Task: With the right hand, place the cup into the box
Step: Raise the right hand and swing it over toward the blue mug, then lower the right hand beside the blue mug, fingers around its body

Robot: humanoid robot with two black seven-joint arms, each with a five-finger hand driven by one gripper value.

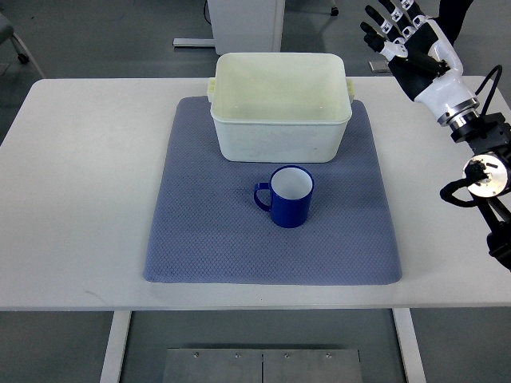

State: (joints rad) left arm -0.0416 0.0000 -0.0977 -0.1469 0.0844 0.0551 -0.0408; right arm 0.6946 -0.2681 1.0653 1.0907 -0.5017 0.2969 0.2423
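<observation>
Sitting cup (pixel 289 196) far from robot hand (pixel 409 44)

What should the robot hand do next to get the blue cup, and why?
Probably bring the right hand down and left toward the blue cup. The hand is open, far from it at the table's far right corner, holding nothing. The cup stands upright on the mat, just in front of the empty box.

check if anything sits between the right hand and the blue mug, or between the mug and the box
Nothing visible does. The right hand hangs open past the box's far right corner; the blue mug stands upright on the mat just in front of the empty box.
</observation>
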